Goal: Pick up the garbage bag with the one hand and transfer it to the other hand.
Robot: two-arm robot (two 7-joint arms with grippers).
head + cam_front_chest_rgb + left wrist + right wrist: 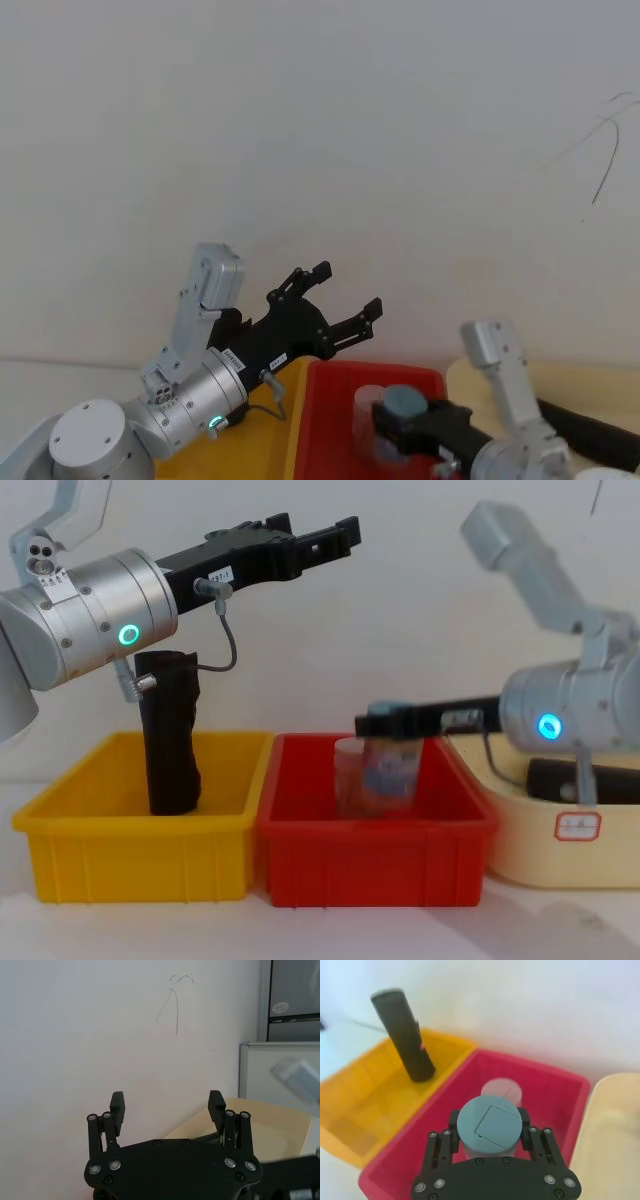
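**Left gripper raised and empty, right gripper clamped on a jar, bag standing in the yellow bin**

The one hand (340, 300), on the green-ringed wrist, sits at lower centre-left of the head view, angled up toward the wall with its 2 fingers spread apart and nothing between them. The left wrist view shows the same spread fingertips (118, 1102) against the blank wall. In the chest view this gripper (330, 532) lies across the upper left of the frame, well above the bins.

The other hand (385, 723), on the blue-ringed wrist, reaches in from the right at mid-height of the chest view. Its fingers are closed around a jar with a grey-blue lid (489, 1122), held over the red bin (555, 1077) at the lower centre of the right wrist view. A 2nd, clear jar (501, 1091) stands just behind it inside the same bin.

The garbage bag (170, 732) stands nearly upright in the yellow bin (140, 855) at the left of the chest view, rising above the rim, apart from both grippers. In the right wrist view it appears at upper left (402, 1035), leaning slightly, with a small red mark on its side.

A cream tray (570, 845) sits at the right, beside the red bin.
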